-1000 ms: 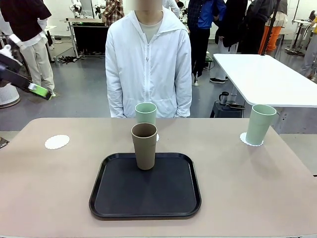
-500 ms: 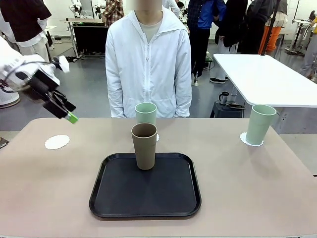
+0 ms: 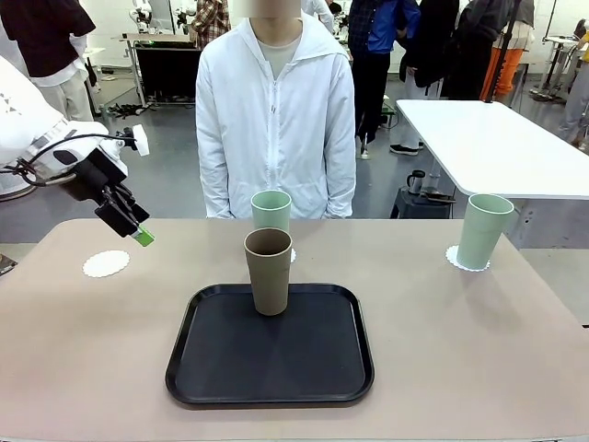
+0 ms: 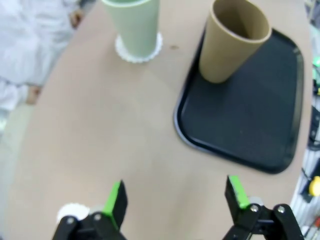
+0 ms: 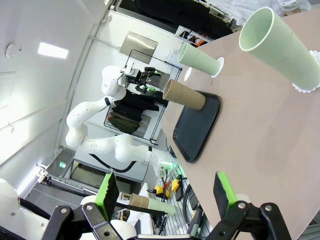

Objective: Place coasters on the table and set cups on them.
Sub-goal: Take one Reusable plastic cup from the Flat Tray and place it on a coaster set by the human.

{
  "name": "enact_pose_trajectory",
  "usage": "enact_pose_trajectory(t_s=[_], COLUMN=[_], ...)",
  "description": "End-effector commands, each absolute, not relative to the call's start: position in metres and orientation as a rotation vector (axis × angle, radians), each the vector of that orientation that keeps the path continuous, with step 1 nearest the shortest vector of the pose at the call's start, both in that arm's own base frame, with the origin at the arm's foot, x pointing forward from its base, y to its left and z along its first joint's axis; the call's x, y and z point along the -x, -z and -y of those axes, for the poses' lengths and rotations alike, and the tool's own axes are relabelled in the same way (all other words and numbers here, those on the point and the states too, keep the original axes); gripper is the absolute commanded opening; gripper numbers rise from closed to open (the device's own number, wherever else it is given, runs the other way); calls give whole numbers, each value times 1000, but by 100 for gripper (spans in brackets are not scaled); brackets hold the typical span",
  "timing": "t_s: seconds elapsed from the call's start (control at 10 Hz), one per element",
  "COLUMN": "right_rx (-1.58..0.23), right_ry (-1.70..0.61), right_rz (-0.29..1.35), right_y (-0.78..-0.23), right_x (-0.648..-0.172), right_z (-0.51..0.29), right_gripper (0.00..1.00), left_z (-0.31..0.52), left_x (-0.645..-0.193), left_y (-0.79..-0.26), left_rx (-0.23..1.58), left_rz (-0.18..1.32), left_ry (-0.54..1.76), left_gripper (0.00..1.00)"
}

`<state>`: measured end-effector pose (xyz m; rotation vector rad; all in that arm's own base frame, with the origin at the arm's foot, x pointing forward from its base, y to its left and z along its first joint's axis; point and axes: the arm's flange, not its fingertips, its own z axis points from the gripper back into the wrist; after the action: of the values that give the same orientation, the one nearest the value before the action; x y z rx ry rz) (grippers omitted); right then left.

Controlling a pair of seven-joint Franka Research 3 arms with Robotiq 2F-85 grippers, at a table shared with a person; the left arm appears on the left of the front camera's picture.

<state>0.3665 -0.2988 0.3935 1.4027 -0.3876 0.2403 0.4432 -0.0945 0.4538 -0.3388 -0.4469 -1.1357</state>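
We see the left end effector [image 3: 138, 232] spread above the bench [image 3: 92, 350]; right end effector [image 5: 165, 192] spread too. The tan cup [image 3: 268, 271] stands on the tray [image 3: 198, 368].

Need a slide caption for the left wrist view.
Open left tool above the table, facing a tan cup on the black tray and a mint cup on its coaster.
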Motion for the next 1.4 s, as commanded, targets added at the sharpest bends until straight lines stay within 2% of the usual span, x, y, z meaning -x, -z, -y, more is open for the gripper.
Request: enact_pose_trajectory(t_s=[0.0, 0.1, 0.2, 0.4, 0.7, 1.0, 1.3], right_rx=[-1401, -1401, -1401, -1401, -1401, -1401, -1401], right_ry=[-238, -238, -238, -238, -238, -238, -238], right_rz=[385, 385, 385, 385, 385, 385, 385], right_y=[-393, -393, -393, -393, -393, -393, -393], right_x=[-366, -366, -366, -366, -366, -366, -366], right_z=[298, 298, 298, 298, 298, 298, 298], right_gripper=[100, 100, 100, 100, 100, 100, 100], left_z=[94, 94, 111, 132, 131, 117, 122], left_x=[-443, -443, -463, -479, -506, -506, -491], left_y=[-455, -454, -450, -429, -391, -349, -319], left_rx=[333, 339, 430, 509, 660, 938, 1057], left_rz=[471, 447, 428, 502, 627, 765, 805], left_ry=[1158, 1136, 1283, 1525, 1656, 1581, 1484], left_gripper=[100, 100, 100, 100, 100, 100, 100])
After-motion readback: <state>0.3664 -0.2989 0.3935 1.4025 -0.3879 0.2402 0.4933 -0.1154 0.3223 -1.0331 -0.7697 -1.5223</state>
